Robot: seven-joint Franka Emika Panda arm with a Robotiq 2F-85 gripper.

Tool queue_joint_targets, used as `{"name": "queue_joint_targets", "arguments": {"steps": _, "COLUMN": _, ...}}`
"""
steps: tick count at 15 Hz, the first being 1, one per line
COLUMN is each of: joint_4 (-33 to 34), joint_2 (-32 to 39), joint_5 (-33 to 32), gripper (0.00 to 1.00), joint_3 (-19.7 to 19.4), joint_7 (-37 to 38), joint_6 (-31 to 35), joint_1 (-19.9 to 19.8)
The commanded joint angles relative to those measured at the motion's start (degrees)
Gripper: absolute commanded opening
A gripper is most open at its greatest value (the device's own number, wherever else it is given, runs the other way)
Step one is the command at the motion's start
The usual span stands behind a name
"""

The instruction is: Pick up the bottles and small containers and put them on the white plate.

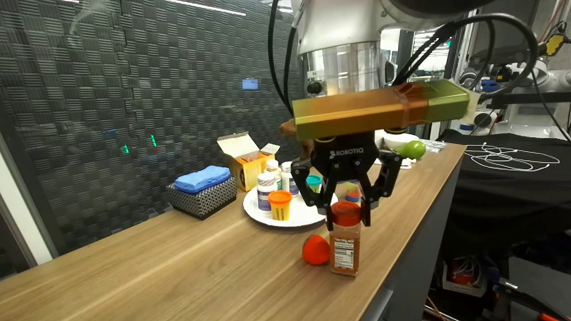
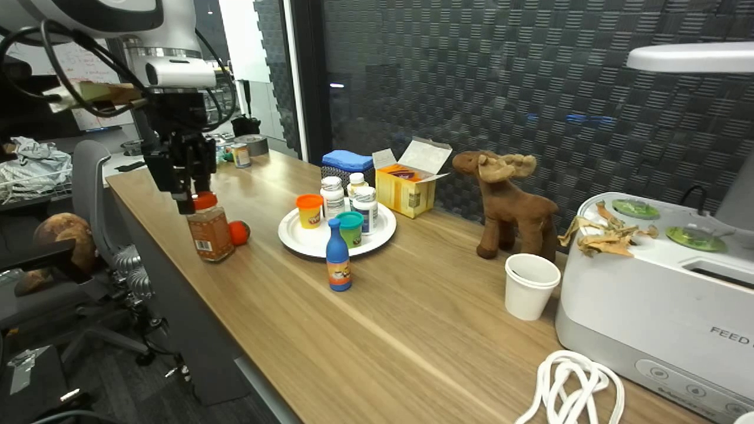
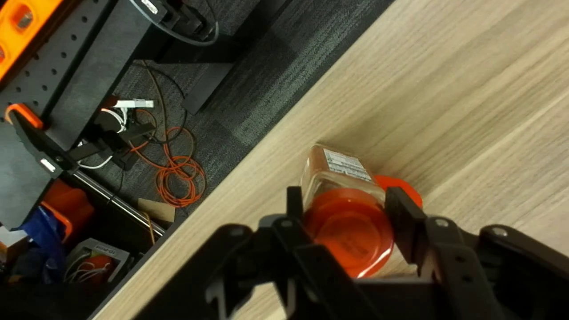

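A spice bottle with a red cap stands near the table's front edge; it also shows in an exterior view and the wrist view. My gripper is over it, its fingers against both sides of the cap. I cannot tell if the base touches the table. The white plate holds an orange-lidded tub, a teal-lidded tub and white pill bottles. A slim blue bottle stands upright on the table beside the plate, partly behind my gripper in an exterior view.
A red tomato-like ball sits right beside the spice bottle. Behind the plate are an open yellow box and a patterned box with a blue cloth. A toy moose, paper cups and a white machine stand farther along.
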Motion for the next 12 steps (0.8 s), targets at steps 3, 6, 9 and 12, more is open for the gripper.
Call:
{"name": "queue_joint_targets", "arguments": {"steps": 3, "joint_4": 1.7, "joint_2": -3.9, "joint_5": -6.8, "gripper": 0.25, "joint_3": 1.8, "joint_7": 12.9, "joint_6": -1.2, "joint_1": -0.4}}
{"name": "queue_joint_targets", "arguments": {"steps": 6, "joint_4": 2.9, "joint_2": -4.2, "joint_5": -11.3, "gripper": 0.25, "joint_3": 1.9, "joint_7": 19.7, "joint_6": -2.1, "joint_1": -0.9}}
{"name": "queue_joint_targets", "arguments": {"steps": 9, "joint_4": 4.4, "joint_2": -2.6, "joint_5": -15.0, "gripper": 0.25, "joint_3": 1.3, "joint_7": 21.7, "joint_6": -1.4, "joint_1": -1.6}}
{"name": "queue_joint_targets", "arguments": {"steps": 12, "joint_4": 4.9, "joint_2": -1.1, "joint_5": -17.9, "gripper": 0.25, "joint_3": 0.2, "joint_7": 22.3, "joint_6": 0.6, "joint_1": -2.7}}
